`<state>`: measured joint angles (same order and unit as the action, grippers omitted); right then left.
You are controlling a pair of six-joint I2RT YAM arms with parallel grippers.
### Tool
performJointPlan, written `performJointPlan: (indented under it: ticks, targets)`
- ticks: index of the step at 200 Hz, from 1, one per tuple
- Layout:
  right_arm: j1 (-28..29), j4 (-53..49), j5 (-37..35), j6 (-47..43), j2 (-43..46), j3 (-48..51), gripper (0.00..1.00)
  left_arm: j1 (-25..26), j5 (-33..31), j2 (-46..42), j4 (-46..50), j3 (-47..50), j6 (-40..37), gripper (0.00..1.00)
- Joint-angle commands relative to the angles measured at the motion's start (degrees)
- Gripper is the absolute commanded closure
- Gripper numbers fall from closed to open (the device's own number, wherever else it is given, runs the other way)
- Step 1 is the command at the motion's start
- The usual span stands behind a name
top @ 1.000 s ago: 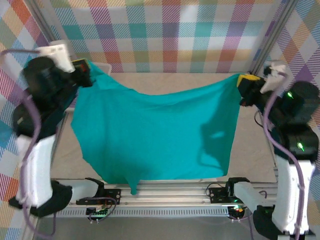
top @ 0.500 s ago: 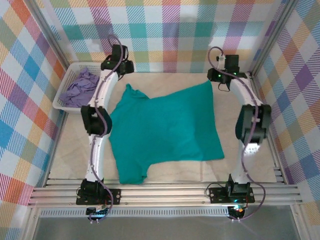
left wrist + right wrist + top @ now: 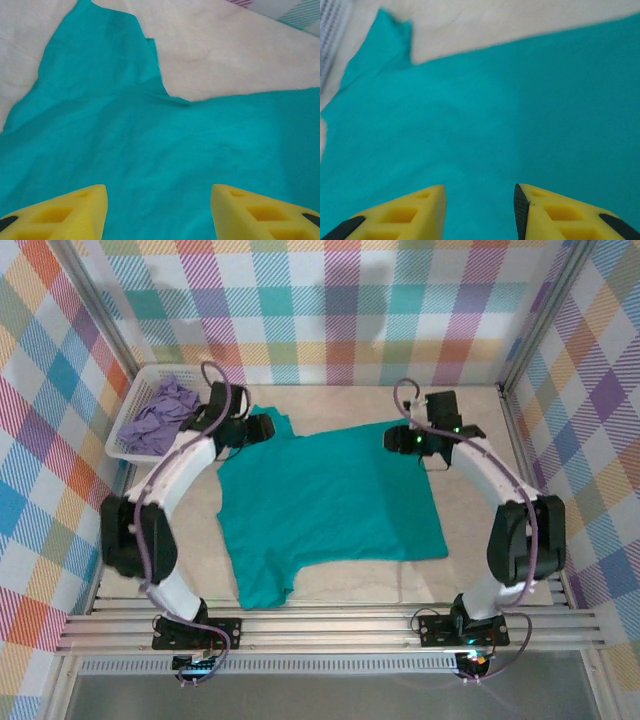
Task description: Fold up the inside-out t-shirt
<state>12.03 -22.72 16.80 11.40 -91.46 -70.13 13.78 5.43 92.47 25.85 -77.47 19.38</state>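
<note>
One teal t-shirt (image 3: 330,495) lies spread nearly flat in the middle of the pale desk (image 3: 480,530). One short sleeve points to the far left and one to the near left. Two arms reach over its far edge.

The left gripper (image 3: 262,427) hangs above the far-left sleeve. In the left wrist view its (image 3: 157,200) yellow jaws stand apart, with only the cloth lying below them. The right gripper (image 3: 395,439) hovers over the far-right corner of the shirt. In the right wrist view its (image 3: 479,200) jaws are also apart and hold nothing.

One white basket (image 3: 118,445) sits at the far-left corner of the desk, just beside the left arm and apart from the shirt. It holds one crumpled lavender garment (image 3: 160,415). Nothing lies on the shirt.
</note>
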Motion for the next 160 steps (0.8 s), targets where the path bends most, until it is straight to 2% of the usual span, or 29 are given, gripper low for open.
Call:
performJointPlan:
  ticks: [1, 23, 45, 66, 96, 126, 160]
  targets:
    - [-0.8, 1.9, 7.5, 5.1, 0.6, 6.7, 0.57, -0.3, 1.1, -2.9, -7.5, 12.0, 3.1, 0.4]
    - [-0.9, 4.4, 10.6, 5.4, -2.8, 5.7, 0.55, -0.9, 3.3, -2.7, -12.0, 17.3, 3.7, 0.35]
    - [-1.4, 7.0, 10.1, 6.3, -8.4, 1.5, 0.54, -3.2, 6.4, 1.7, -14.8, 15.2, 3.6, 0.31]
    - [-2.1, 9.2, 9.5, 7.1, -14.6, -3.4, 0.54, -5.5, 8.7, 9.1, -14.6, 8.7, 3.6, 0.3]
    - [-4.4, 11.6, 7.0, 13.2, -23.7, -10.1, 0.55, -6.6, 7.9, 20.3, -12.0, -1.9, 4.1, 0.31]
    - [-5.2, 6.6, 3.7, 18.0, -32.8, -19.3, 0.57, -7.1, 8.1, 29.8, -6.6, -12.3, 4.3, 0.32]
    - [-5.6, 0.9, 0.5, 21.0, -39.3, -27.2, 0.57, -7.1, 8.5, 39.1, -0.5, -23.5, 3.9, 0.32]
